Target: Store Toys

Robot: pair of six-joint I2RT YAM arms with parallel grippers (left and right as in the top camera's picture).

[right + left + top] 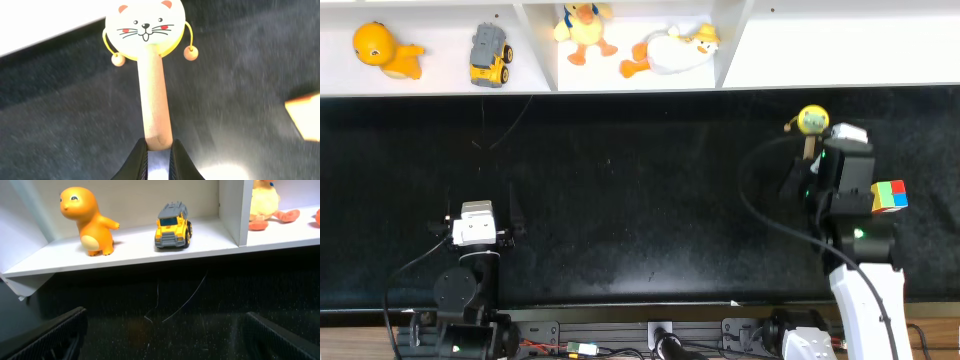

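**One rattle in my right claw, four toys on the shelf**

My right claw (159, 151) is clenched on the end of the handle of one wooden rattle drum (151, 75) with a cat face, a yellow rim and two beads on strings. Its head points toward the white shelf (820, 60), over the black table (640, 200). My left claw (160, 342) is released, its fingers spread wide apart and holding nothing, well above the table facing the shelf.

On the shelf I count four toys. One orange plastic dinosaur figure (87, 222) and one yellow and grey toy truck (172, 226) stand apart in the left compartment. One yellow plush duck (585, 30) and one white plush duck (670, 50) lying on its side share the middle compartment. One multicoloured cube (888, 195) sits just beside my right arm.
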